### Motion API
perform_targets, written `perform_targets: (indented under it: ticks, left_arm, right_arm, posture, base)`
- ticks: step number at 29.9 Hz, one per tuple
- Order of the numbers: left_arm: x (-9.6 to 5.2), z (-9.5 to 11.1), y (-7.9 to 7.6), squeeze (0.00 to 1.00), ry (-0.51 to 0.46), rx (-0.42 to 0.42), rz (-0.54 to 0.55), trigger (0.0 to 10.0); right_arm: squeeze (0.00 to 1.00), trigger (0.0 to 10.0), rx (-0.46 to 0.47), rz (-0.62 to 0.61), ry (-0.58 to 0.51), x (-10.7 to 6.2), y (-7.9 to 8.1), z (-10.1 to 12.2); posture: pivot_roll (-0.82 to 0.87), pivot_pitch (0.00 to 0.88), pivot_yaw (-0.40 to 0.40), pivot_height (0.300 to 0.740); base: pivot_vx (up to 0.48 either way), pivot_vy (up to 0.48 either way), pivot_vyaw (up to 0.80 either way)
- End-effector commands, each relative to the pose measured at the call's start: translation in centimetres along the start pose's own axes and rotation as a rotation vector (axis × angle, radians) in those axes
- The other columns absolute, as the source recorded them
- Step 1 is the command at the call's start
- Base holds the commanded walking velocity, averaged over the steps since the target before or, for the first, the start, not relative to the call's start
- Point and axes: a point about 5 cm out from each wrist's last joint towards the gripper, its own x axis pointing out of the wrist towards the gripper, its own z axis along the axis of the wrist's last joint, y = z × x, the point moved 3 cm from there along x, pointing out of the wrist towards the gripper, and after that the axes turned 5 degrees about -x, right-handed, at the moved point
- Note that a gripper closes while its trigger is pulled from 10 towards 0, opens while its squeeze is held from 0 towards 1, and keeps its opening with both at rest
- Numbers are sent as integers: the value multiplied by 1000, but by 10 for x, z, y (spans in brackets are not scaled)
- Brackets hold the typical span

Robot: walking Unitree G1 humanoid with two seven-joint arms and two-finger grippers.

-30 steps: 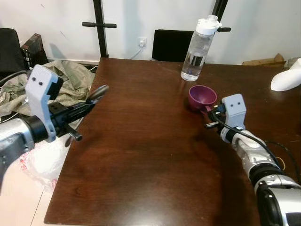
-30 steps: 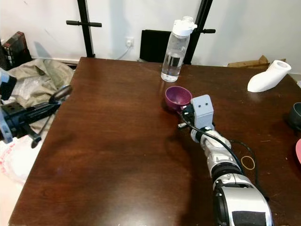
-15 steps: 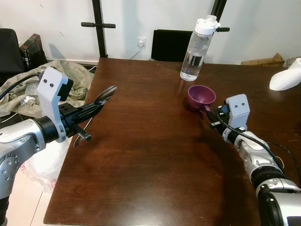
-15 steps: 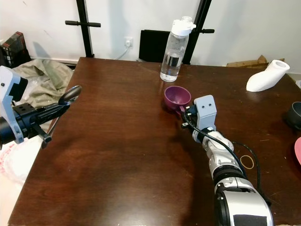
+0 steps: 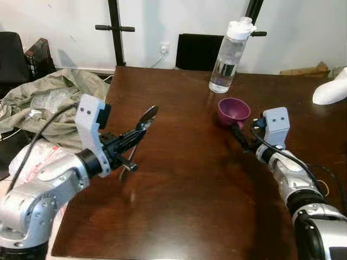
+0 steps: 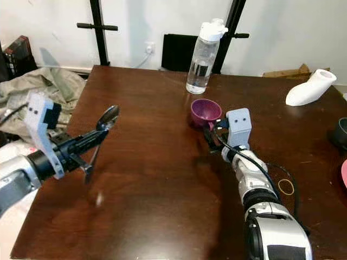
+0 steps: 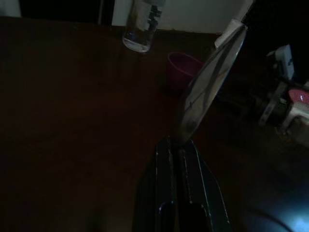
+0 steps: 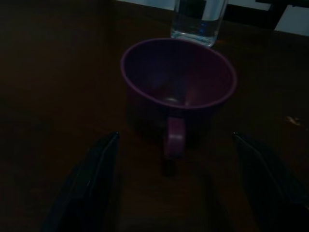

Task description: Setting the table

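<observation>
A metal spoon (image 5: 147, 115) is clamped by its handle in my left gripper (image 5: 132, 137), bowl end raised and pointing toward the table's middle. That gripper hovers over the left part of the dark wooden table (image 5: 179, 184). In the left wrist view the spoon (image 7: 212, 77) rises from the shut fingers (image 7: 166, 154). A purple cup (image 5: 233, 110) stands right of centre, handle toward my right gripper (image 5: 241, 138). In the right wrist view the cup (image 8: 178, 77) sits just ahead of the right gripper (image 8: 175, 136), whose fingers are open to either side of the handle without touching it.
A clear water bottle (image 5: 227, 54) stands just behind the cup. At the far right lie a white object (image 5: 331, 89), a dark bowl (image 6: 341, 132) and a rubber band (image 6: 286, 187). Crumpled cloth (image 5: 49, 97) lies on the floor beyond the table's left edge.
My left arm has swung right, carrying the spoon from beyond the table's left edge to over the tabletop. The right gripper stays by the cup.
</observation>
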Motion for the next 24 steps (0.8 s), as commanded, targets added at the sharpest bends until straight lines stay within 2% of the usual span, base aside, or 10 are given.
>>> perform_targets:
  ticks: [1, 5, 11, 20, 24]
  left_arm:
    - [-2, 1, -4, 0, -4, 2, -6, 10000]
    - [0, 4, -8, 0, -20, -25, -14, 10000]
    - [1, -17, -12, 0, 65, -14, 2, 10000]
    - [-3, -13, -15, 0, 53, -29, 5, 10000]
    - [-6, -12, -16, 0, 48, -33, 10, 10000]
  right_arm:
    - [0, 10000, 25, -11, 25, -1, -1, -6]
    - [0, 10000, 57, -27, 40, -1, -1, -9]
    - [0, 10000, 114, -41, 76, -2, 0, -16]
    - [0, 10000, 103, -67, 89, -2, -6, -14]
    - [0, 10000, 129, -75, 78, 0, -9, -10]
  posture:
    - [326, 239, 49, 740]
    - [336, 244, 50, 740]
    - [339, 255, 47, 740]
    - [354, 267, 37, 740]
    - [360, 270, 33, 740]
  base:
    - [0, 0, 0]
    - [0, 0, 0]
    - [0, 0, 0]
    - [0, 0, 0]
    - [0, 0, 0]
